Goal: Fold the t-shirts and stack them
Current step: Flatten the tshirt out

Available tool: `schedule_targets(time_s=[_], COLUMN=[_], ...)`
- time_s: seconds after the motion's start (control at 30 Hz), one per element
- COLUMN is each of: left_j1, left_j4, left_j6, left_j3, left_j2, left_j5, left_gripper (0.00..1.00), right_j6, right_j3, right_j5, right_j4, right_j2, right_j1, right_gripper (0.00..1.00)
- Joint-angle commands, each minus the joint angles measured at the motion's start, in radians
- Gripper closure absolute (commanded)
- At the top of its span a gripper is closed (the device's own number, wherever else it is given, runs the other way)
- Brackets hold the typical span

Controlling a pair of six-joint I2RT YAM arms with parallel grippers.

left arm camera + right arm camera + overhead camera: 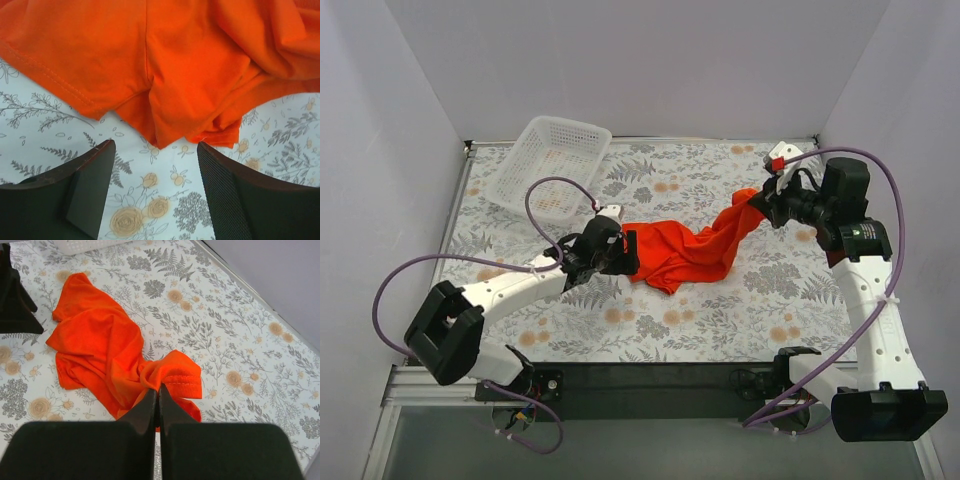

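Jaws of left gripper (155, 150) stood apart, nothing between your fingers (82, 187), only floral table (150, 200) in gap. It sat on near side of basket (570, 122), off basket's right corner. T-shirt (685, 250) lay crumpled on table, nearer you than basket and to its right, hem just beyond left fingertips. Well right of basket, at about its depth, you had right gripper (158, 390) clamped on t-shirt's far end, fabric raised off table toward it. Basket stood apart from t-shirt.
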Motion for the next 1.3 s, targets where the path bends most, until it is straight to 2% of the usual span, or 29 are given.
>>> schedule_targets(time_s=[0.0, 0.2, 0.27, 0.3, 0.33, 0.43, 0.47, 0.57, 0.7, 0.8, 0.97, 1.13, 1.27], left_j1=[0.036, 0.040, 0.042, 0.042, 0.043, 0.040, 0.039, 0.040, 0.043, 0.043, 0.043, 0.043, 0.043], left_j4=[0.103, 0.179, 0.191, 0.188, 0.185, 0.189, 0.188, 0.171, 0.119, 0.110, 0.085, 0.082, 0.073], left_j6=[-0.080, -0.082, -0.074, -0.063, -0.042, -0.008, 0.035, 0.131, 0.227, 0.268, 0.342, 0.438, 0.455], left_j3=[0.018, 0.049, 0.070, 0.076, 0.082, 0.075, 0.073, 0.102, 0.238, 0.306, 0.446, 0.457, 0.420], left_j2=[0.056, 0.199, 0.242, 0.251, 0.248, 0.112, -0.018, -0.254, -0.449, -0.533, -0.586, -0.648, -0.698], left_j5=[0.068, 0.178, 0.203, 0.207, 0.203, 0.154, 0.099, 0.019, -0.027, -0.062, -0.087, -0.197, -0.219], left_gripper=[0.38, 0.46, 0.63, 0.84, 1.00, 1.00, 1.00, 1.00, 1.00, 1.00, 1.00, 1.00, 1.00], right_j6=[0.017, 0.028, 0.028, 0.026, 0.022, -0.012, -0.026, -0.064, -0.041, 0.011, 0.043, 0.011, -0.018], right_j3=[-0.023, -0.080, -0.086, -0.088, -0.085, -0.048, -0.028, 0.084, 0.263, 0.410, 0.607, 0.655, 0.630], right_j5=[-0.037, -0.057, -0.057, -0.056, -0.054, -0.022, -0.007, 0.058, 0.160, 0.234, 0.323, 0.411, 0.454], right_j4=[0.036, 0.052, 0.052, 0.050, 0.049, 0.030, 0.023, 0.001, 0.001, 0.003, 0.012, 0.023, 0.026], right_j2=[-0.008, -0.003, -0.003, -0.005, -0.006, -0.025, -0.038, -0.058, -0.055, -0.034, -0.012, -0.021, -0.034], right_j1=[-0.003, -0.004, -0.003, -0.004, -0.004, -0.004, -0.003, -0.007, -0.009, -0.012, -0.030, -0.049, -0.049], right_gripper=[0.99, 0.99, 0.99, 0.99, 0.99, 0.99, 0.99, 0.99, 0.99, 0.99, 0.99, 0.99, 0.99])
